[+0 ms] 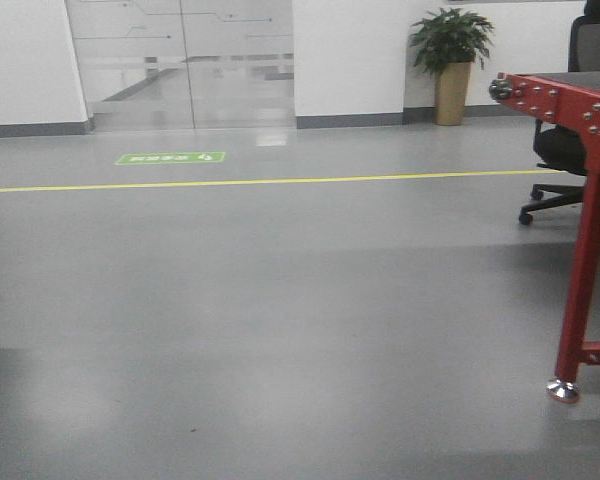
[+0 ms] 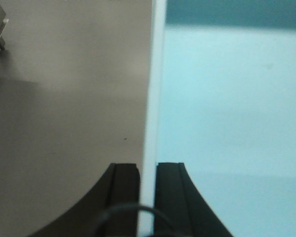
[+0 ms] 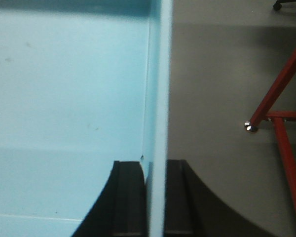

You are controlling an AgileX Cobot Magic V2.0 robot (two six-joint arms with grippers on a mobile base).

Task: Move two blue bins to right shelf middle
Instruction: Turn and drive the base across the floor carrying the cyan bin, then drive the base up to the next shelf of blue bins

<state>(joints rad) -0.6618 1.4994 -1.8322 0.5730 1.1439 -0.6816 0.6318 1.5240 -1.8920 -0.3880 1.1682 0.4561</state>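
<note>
A light blue bin fills both wrist views. In the left wrist view its inside [image 2: 227,108] lies to the right, and my left gripper [image 2: 148,170] is shut on the bin's thin left wall [image 2: 153,89]. In the right wrist view the bin's inside [image 3: 69,89] lies to the left, and my right gripper [image 3: 155,168] is shut on its right wall [image 3: 160,84]. Grey floor shows under the bin on both outer sides. The shelf is out of view, and neither gripper nor the bin shows in the front view.
A red metal frame leg [image 1: 580,290] with a round foot [image 1: 562,390] stands at right; the same leg [image 3: 274,94] is close to the bin's right side. An office chair [image 1: 580,130], a potted plant [image 1: 452,60], a glass door [image 1: 180,60] and a yellow floor line [image 1: 260,182] lie ahead.
</note>
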